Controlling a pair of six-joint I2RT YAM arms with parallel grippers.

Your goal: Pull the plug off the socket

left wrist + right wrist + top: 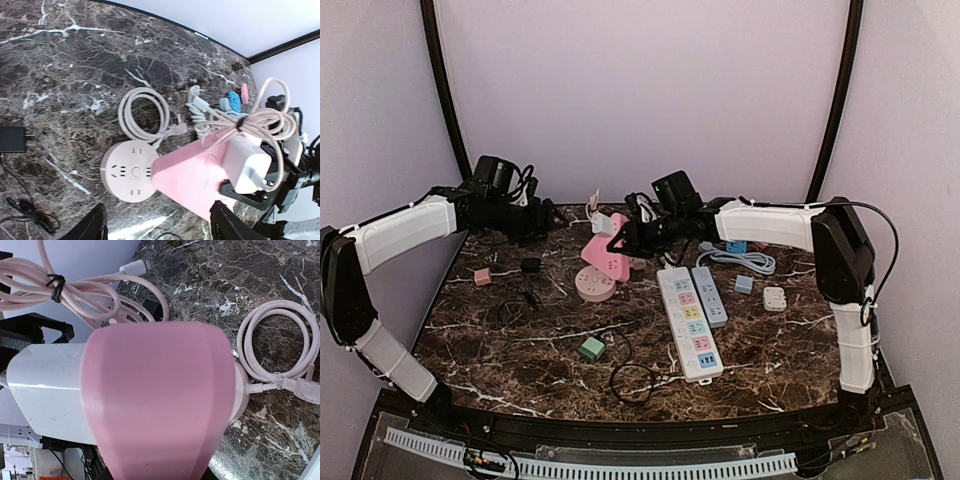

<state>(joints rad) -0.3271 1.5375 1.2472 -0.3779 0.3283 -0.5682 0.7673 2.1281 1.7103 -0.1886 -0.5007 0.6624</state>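
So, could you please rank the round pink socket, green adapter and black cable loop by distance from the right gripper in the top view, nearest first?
From the right gripper, shut on the pink socket block:
1. round pink socket, close by, left-centre.
2. green adapter, mid-table.
3. black cable loop, near the front edge.

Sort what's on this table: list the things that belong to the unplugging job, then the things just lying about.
Job: pink socket block, white charger with its bundled cable, right gripper clamping the block, left gripper open.

Lying about: round pink socket, coiled white cord, white power strip, grey power strip, green adapter, black adapter.
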